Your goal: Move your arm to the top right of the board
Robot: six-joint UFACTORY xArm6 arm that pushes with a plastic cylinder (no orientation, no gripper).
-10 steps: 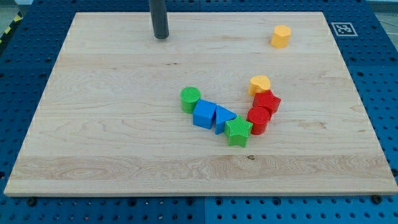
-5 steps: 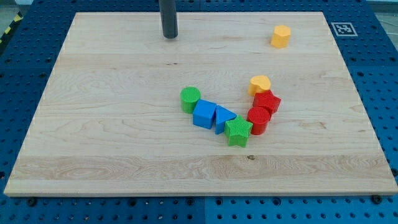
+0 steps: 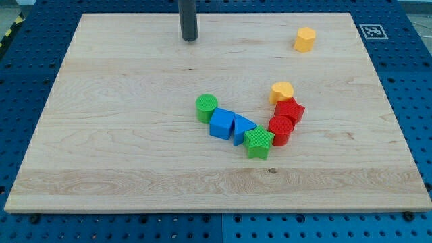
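My tip [image 3: 189, 38] rests on the wooden board [image 3: 101, 135] near the view's top, a little left of centre. A yellow hexagon block [image 3: 305, 39] lies alone toward the view's top right, well to the right of my tip. A cluster sits near the board's middle: a green cylinder [image 3: 206, 107], a blue cube [image 3: 222, 123], a blue triangle [image 3: 242, 127], a green star [image 3: 258, 142], a red cylinder [image 3: 281, 129], a red star-like block [image 3: 290, 110] and a yellow heart-like block [image 3: 282, 91]. My tip touches no block.
A black-and-white marker tag [image 3: 372, 31] sits at the board's top right corner. Blue perforated table [image 3: 418, 101] surrounds the board on all sides.
My tip has slid to the view's right along the top edge of the board. No block has moved.
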